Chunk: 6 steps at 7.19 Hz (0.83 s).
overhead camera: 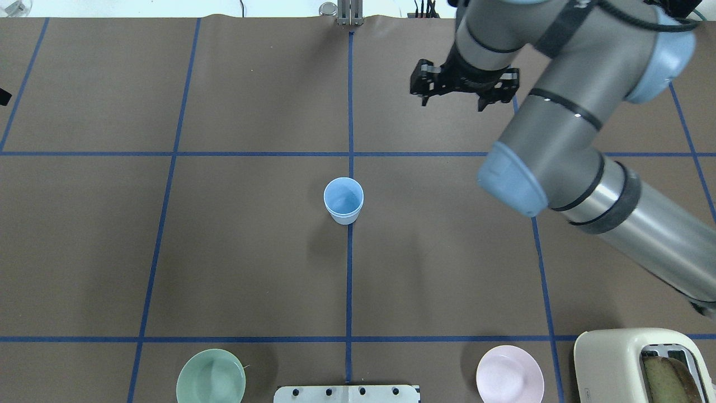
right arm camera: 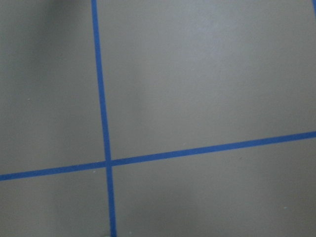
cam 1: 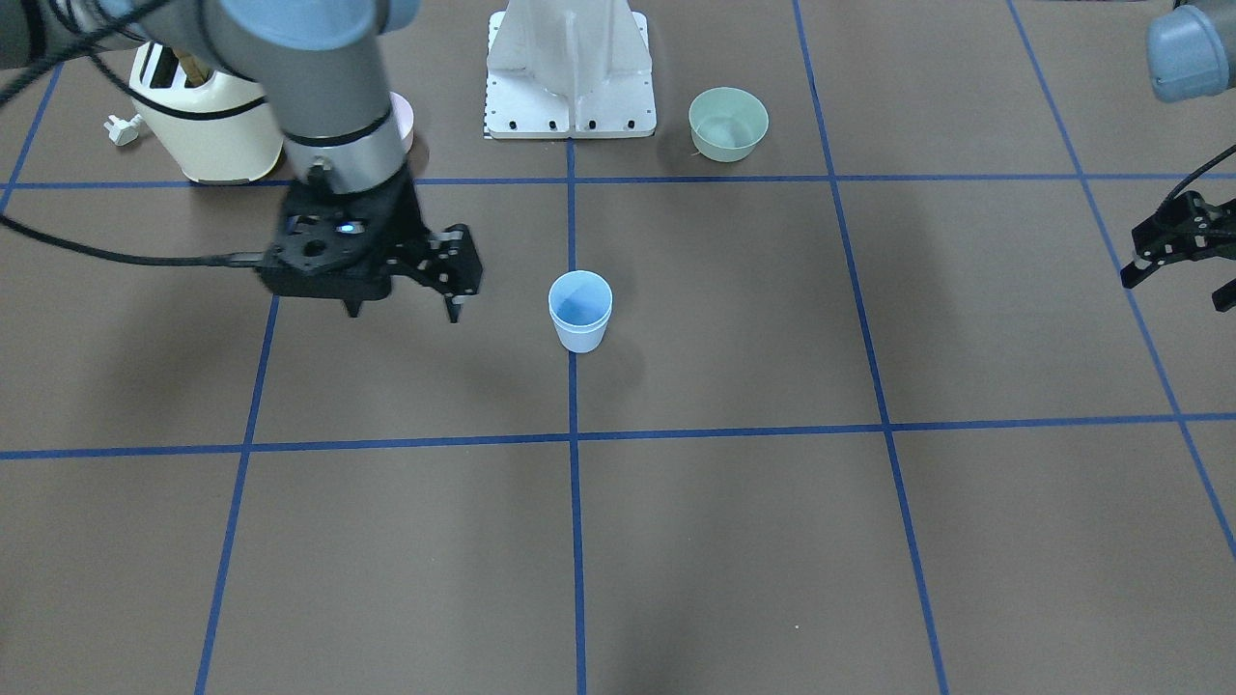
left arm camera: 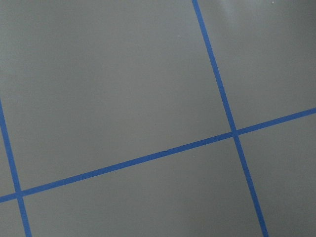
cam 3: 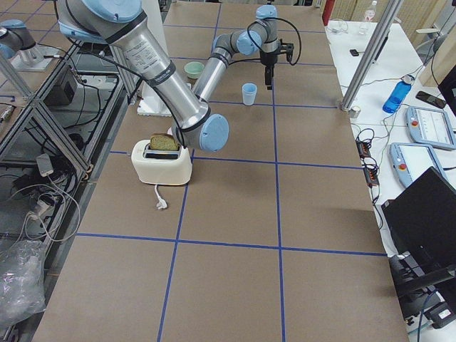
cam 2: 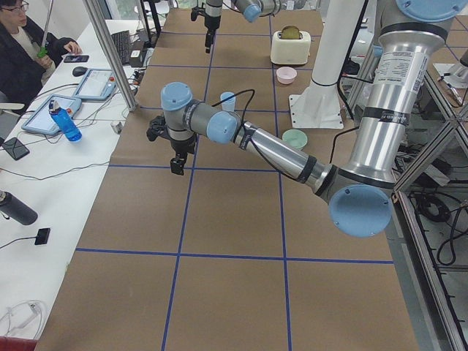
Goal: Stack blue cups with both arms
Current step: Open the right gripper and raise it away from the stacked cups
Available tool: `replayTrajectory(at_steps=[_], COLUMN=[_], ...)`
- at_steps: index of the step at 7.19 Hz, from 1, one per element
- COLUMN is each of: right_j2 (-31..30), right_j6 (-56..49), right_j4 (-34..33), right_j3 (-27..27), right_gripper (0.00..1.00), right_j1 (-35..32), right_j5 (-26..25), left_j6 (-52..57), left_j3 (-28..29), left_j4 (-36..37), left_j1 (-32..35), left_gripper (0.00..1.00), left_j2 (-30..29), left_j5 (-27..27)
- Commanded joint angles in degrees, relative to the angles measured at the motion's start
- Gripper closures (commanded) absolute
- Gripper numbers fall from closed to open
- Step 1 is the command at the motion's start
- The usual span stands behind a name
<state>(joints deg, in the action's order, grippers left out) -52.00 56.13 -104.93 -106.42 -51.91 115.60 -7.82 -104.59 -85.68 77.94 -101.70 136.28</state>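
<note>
One pale-blue cup [cam 1: 579, 311] stands upright at the table's middle on a blue tape line; it also shows in the overhead view [overhead camera: 343, 200]. Only one cup shape shows, and I cannot tell whether a second is nested inside. My right gripper [cam 1: 403, 311] hovers open and empty beside the cup, apart from it, and in the overhead view [overhead camera: 452, 104] lies beyond it to the right. My left gripper [cam 1: 1176, 288] is open and empty over the left part of the table, well away from the cup. Both wrist views show only bare table and tape.
A cream toaster [overhead camera: 637, 364] with bread, a pink bowl [overhead camera: 509, 382] and a mint-green bowl [overhead camera: 211, 376] sit along the robot's side of the table, either side of the white base column [cam 1: 570, 68]. A person [cam 2: 29, 51] sits at a side desk.
</note>
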Motion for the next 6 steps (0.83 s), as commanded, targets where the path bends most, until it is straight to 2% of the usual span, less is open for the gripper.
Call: replayTrajectory(at_steps=[1,3,4,6], right_j2=[-10.98,-16.28,-18.12,-23.12], right_j6=[-17.91,-31.88,-36.13,-36.7], right_j4=[0.69,0.96,1.48,12.84], right_j3=[-2.04,0.23,1.47,6.11], right_gripper=[0.0,0.0,0.0,0.0], right_j1=[-14.39,-21.35,-23.65,-26.82], right_j5=[9.62,9.64,9.73,13.83], left_j6=[3.68,10.78,13.07,14.84], left_j3=[2.71,6.31,7.02,7.73], left_j4=[-0.1,0.07,0.42,0.34], left_j1=[3.17,7.12,8.71,10.3], left_gripper=[0.02,0.02,0.02,0.02], left_j2=[0.54,0.8,0.89,2.02], left_j5=[0.82,4.15,4.08,4.17])
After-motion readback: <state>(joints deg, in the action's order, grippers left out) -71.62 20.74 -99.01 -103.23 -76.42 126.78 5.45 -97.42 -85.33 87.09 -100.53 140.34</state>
